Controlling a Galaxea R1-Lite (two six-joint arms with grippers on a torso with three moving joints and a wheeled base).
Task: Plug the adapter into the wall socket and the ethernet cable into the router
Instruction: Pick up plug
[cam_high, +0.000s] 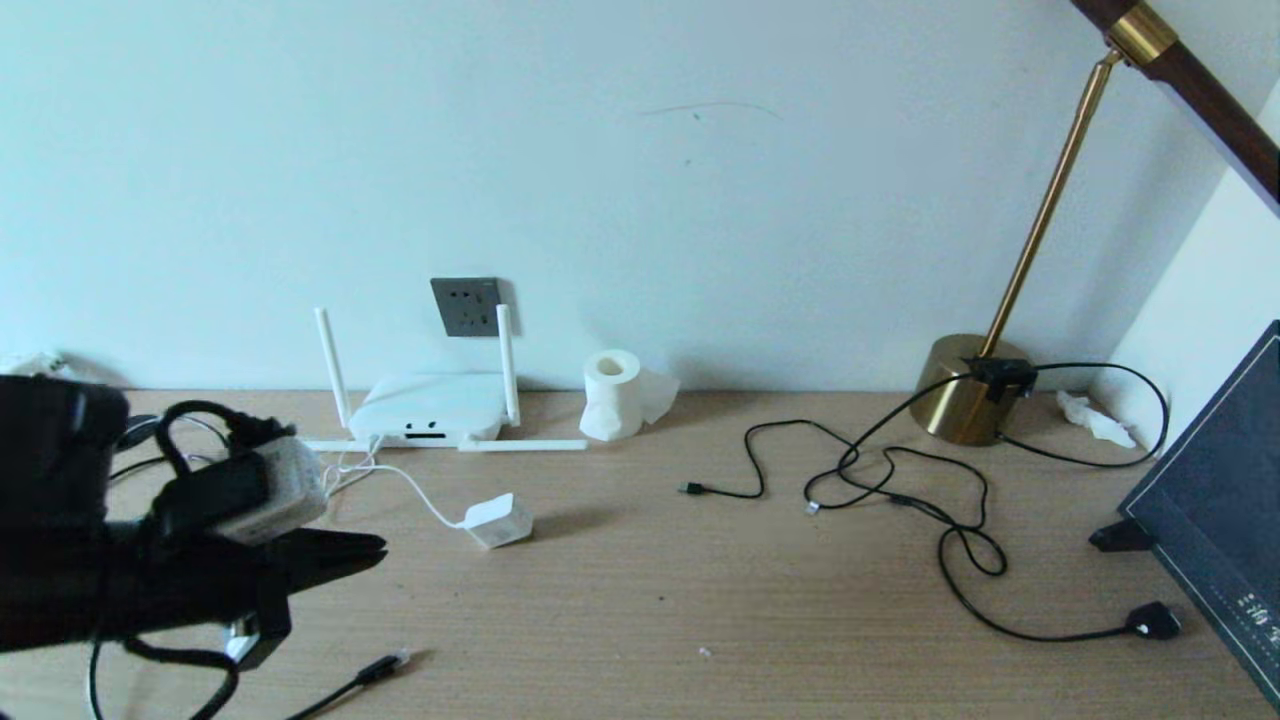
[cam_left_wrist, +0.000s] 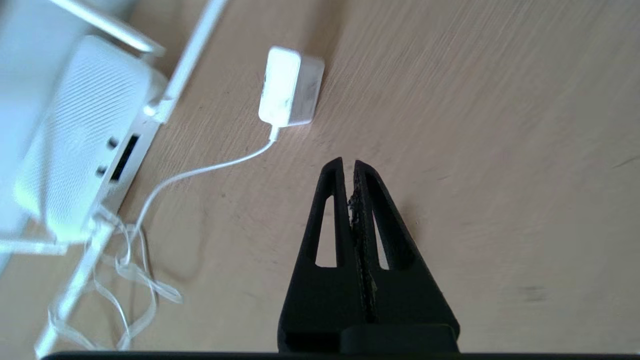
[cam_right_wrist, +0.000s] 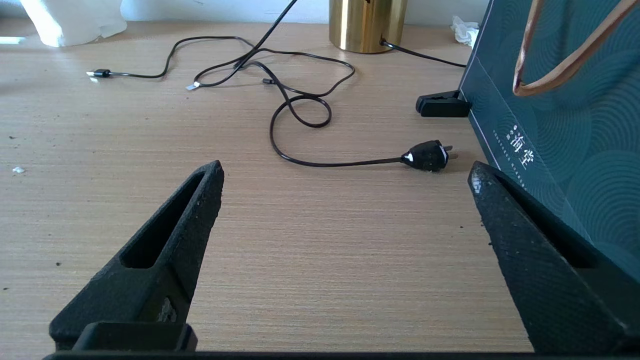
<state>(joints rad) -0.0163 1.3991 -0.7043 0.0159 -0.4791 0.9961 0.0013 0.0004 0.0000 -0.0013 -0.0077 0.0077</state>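
The white adapter (cam_high: 499, 520) lies on the desk in front of the router (cam_high: 430, 408), its thin white cord running back to it. In the left wrist view the adapter (cam_left_wrist: 291, 86) sits just beyond my left gripper (cam_left_wrist: 349, 162), which is shut with nothing between its fingers. That left gripper (cam_high: 375, 549) hovers left of the adapter in the head view. The dark grey wall socket (cam_high: 466, 306) is on the wall above the router (cam_left_wrist: 80, 140). The ethernet cable's plug (cam_high: 385, 666) lies near the front edge. My right gripper (cam_right_wrist: 345, 172) is open over bare desk, outside the head view.
A tissue roll (cam_high: 613, 393) stands right of the router. Thin black cables (cam_high: 880, 480) and a chunky black plug (cam_high: 1152, 620) sprawl at the right, by a brass lamp base (cam_high: 965, 400) and a dark gift bag (cam_high: 1215, 530).
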